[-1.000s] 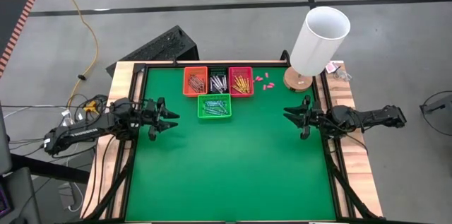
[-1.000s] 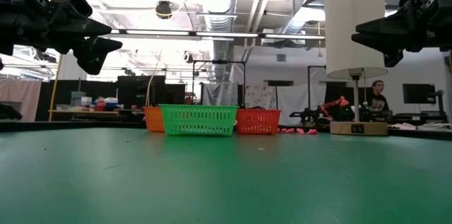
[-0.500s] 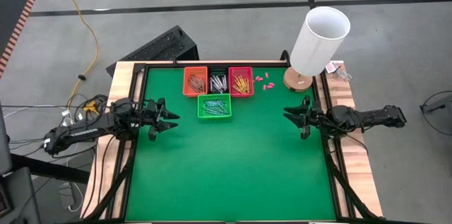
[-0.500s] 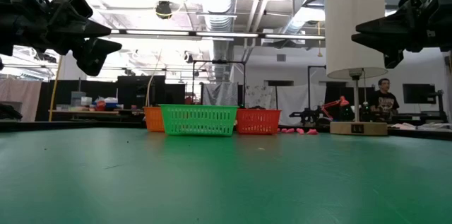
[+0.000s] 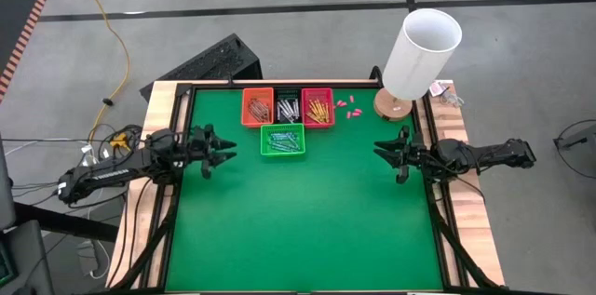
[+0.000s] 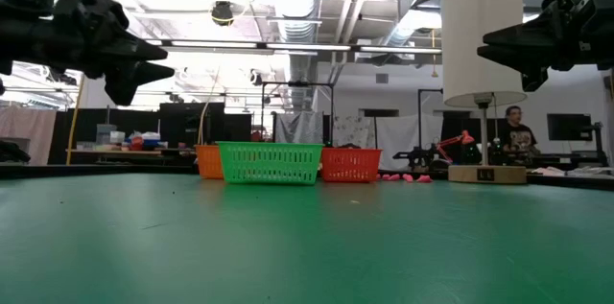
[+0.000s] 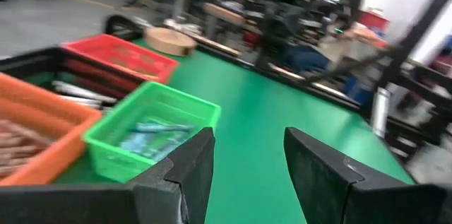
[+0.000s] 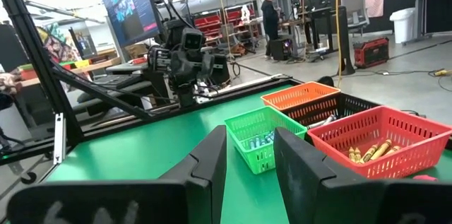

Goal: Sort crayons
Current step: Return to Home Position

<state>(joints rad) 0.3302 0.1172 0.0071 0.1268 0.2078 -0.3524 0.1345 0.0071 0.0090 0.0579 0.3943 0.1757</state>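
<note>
The crayons lie in four small baskets at the far middle of the green mat. Reddish ones fill the orange basket (image 5: 258, 107), grey-white ones the black basket (image 5: 288, 108), orange-yellow ones the red basket (image 5: 318, 108), and blue-teal ones the green basket (image 5: 282, 140), which stands in front of the other three. My left gripper (image 5: 226, 153) hovers open above the mat's left side, left of the green basket (image 7: 152, 139), with nothing between its fingers. My right gripper (image 5: 379, 151) hovers open over the mat's right side, also with nothing in it.
A lamp with a white shade (image 5: 421, 53) and a wooden base (image 5: 393, 105) stands at the far right corner. A few pink bits (image 5: 346, 106) lie right of the red basket. The near half of the mat (image 5: 307, 230) is bare. A person (image 6: 518, 136) stands beyond the table.
My left gripper has stayed where it was but has swung its fingers a little toward the table's far edge and the baskets. Its opening is unchanged.
</note>
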